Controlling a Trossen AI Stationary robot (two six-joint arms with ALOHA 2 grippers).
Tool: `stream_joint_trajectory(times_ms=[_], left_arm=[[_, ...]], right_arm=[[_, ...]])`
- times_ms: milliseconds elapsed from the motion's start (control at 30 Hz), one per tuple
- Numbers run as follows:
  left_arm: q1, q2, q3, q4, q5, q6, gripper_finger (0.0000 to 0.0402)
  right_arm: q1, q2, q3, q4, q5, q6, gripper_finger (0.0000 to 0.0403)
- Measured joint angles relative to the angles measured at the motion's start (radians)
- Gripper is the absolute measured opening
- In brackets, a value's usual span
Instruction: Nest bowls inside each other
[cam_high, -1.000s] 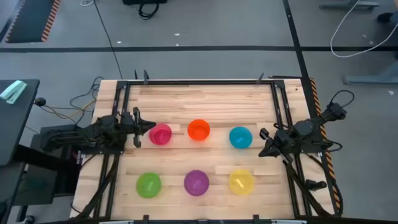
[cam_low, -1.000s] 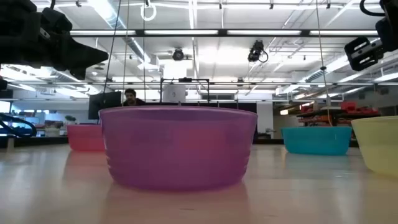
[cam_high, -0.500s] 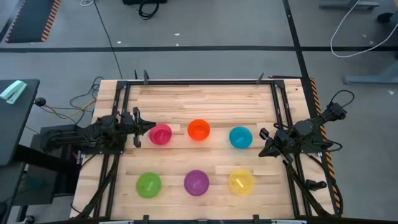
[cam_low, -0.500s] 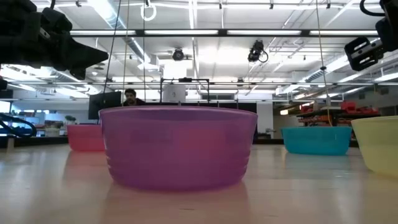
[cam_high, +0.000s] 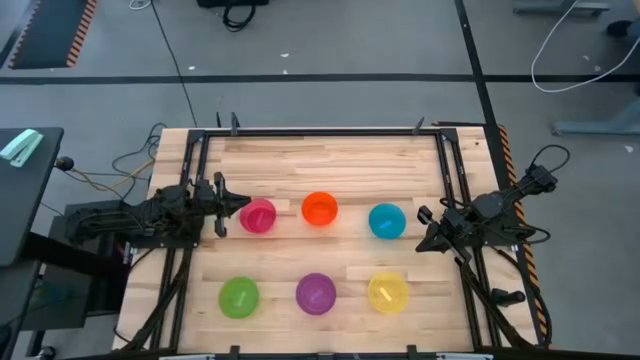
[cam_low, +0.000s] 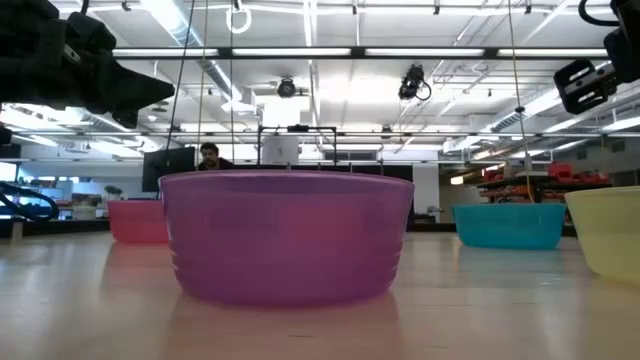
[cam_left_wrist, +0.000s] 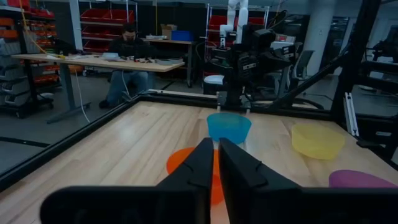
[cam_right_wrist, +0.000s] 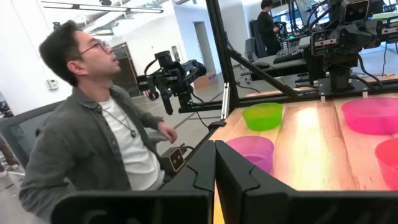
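Six bowls stand upright and apart on the wooden table, each on its base. The far row holds the pink bowl, the orange bowl and the blue bowl. The near row holds the green bowl, the purple bowl and the yellow bowl. My left gripper hangs shut and empty above the table, just left of the pink bowl. My right gripper hangs shut and empty, just right of the blue bowl. Both grippers also show shut in their wrist views.
A black metal frame runs around the table's edges. A person sits close beside the table's near side. Another person sits at a desk farther off. Bare wood lies along the far edge behind the bowls.
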Motion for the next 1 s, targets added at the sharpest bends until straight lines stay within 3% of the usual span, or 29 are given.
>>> stream_joint_trajectory(times_ms=[1000], left_arm=[[0.0, 0.0, 0.0, 0.0, 0.0, 0.0, 0.0024]], right_arm=[[0.0, 0.0, 0.0, 0.0, 0.0, 0.0, 0.0013]])
